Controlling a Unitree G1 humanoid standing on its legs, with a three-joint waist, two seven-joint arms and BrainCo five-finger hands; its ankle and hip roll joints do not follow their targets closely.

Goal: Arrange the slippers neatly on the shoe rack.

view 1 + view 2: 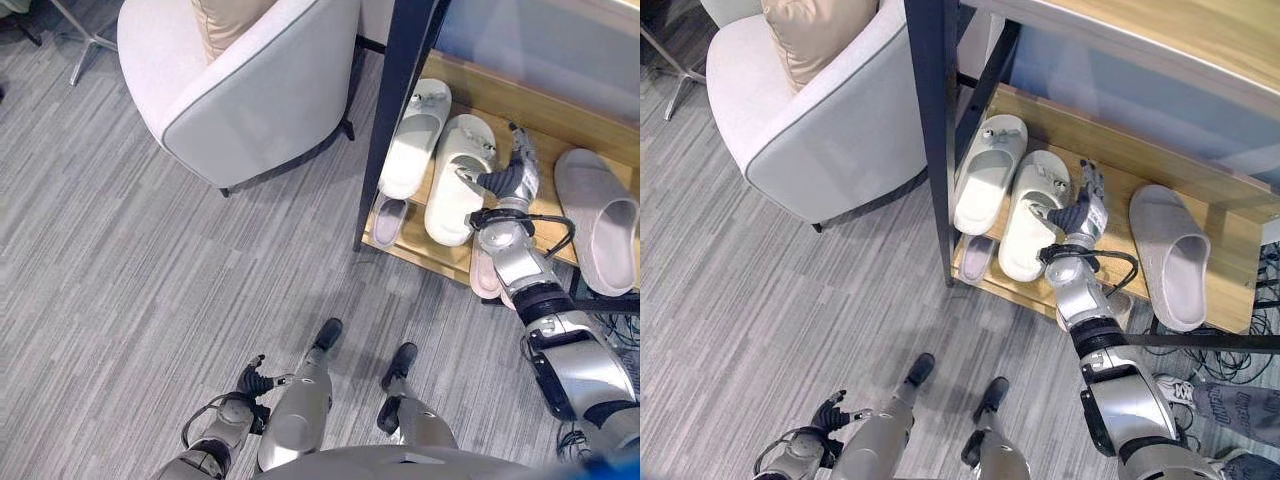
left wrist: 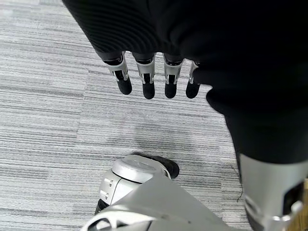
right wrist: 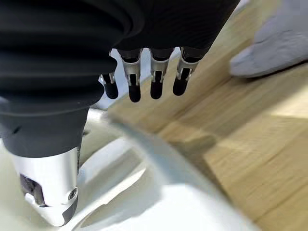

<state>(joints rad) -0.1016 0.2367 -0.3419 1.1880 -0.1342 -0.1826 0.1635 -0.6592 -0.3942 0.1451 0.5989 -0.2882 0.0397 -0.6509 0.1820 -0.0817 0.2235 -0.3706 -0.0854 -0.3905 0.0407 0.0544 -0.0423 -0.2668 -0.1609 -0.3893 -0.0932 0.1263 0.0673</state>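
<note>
Left eye view: right hand (image 1: 512, 172) reaching over the lower shelf of the shoe rack (image 1: 455, 262), fingers straight and relaxed, thumb toward the nearer white slipper (image 1: 457, 180), holding nothing. Second white slipper (image 1: 415, 137) just beyond that one, on its far side from the hand, touching or nearly so. Grey slipper (image 1: 600, 215) on the hand's other side, well apart, with bare wood between. Left hand (image 1: 250, 382) hanging low over the floor, idle.

Right eye view: same layout; thumb reaching past the nearer white slipper's edge into its foot opening, contact not certain. White pair lying roughly square to the shelf edge, heels near the front lip.

Left wrist view: fingers (image 2: 146, 82) of the left hand straight, empty, grey floor past them.

Right wrist view: fingers (image 3: 155, 82) of the right hand straight above the wooden shelf, rim of the white slipper under the thumb side, grey slipper ahead.

Likely risks: a sideways nudge with open fingers could drive the nearer slipper into its twin and skew both, or tip a heel off the front lip onto the floor. Pushing too far back could wedge the toes against the rear board.
</note>
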